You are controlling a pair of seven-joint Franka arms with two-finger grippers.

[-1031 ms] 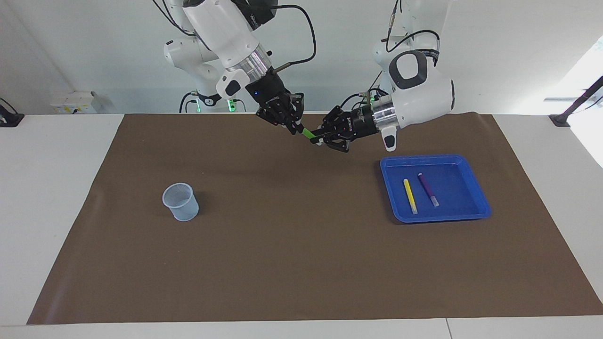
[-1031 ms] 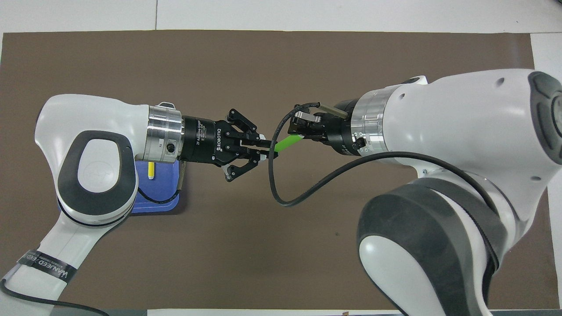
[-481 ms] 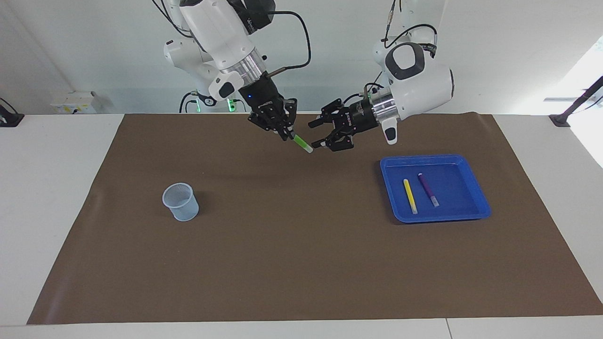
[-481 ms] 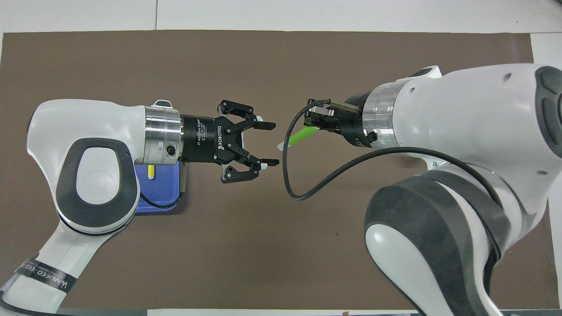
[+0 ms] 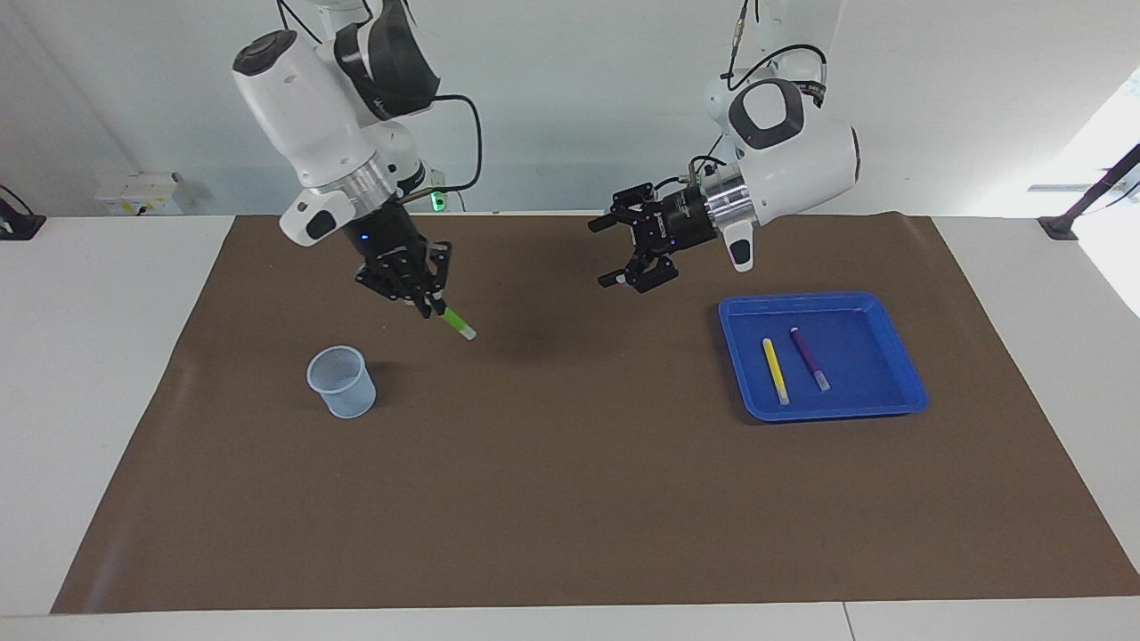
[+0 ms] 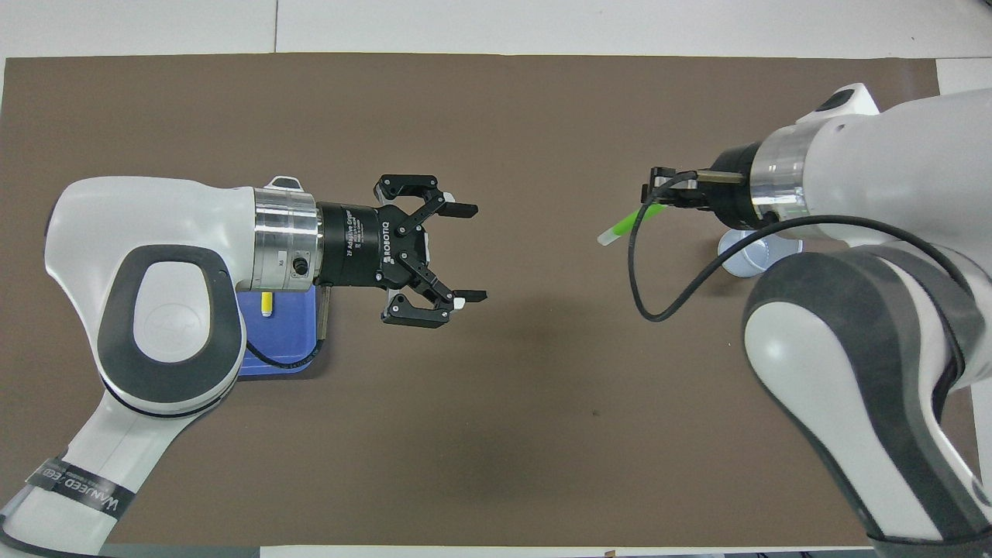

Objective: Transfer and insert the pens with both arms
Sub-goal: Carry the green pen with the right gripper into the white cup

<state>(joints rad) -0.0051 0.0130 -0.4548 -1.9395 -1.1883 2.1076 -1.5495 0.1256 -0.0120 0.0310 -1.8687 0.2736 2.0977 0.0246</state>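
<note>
My right gripper (image 5: 429,305) (image 6: 652,203) is shut on the green pen (image 5: 458,322) (image 6: 624,225), held up in the air over the brown mat, tilted with its pale tip pointing down, beside the pale cup (image 5: 339,381). My left gripper (image 5: 604,252) (image 6: 470,252) is open and empty, up over the mat between the cup and the blue tray (image 5: 902,372). The yellow pen (image 5: 775,370) and the purple pen (image 5: 809,358) lie side by side in the tray. In the overhead view only the yellow pen's end (image 6: 266,302) shows under my left arm.
A brown mat (image 5: 570,499) covers most of the white table. The cup is partly hidden under my right arm in the overhead view (image 6: 742,257). A small green light shows behind my right arm.
My left gripper has opened and let go of the green pen. My right gripper has carried the pen away toward the cup and lower. The left gripper stayed about where it was.
</note>
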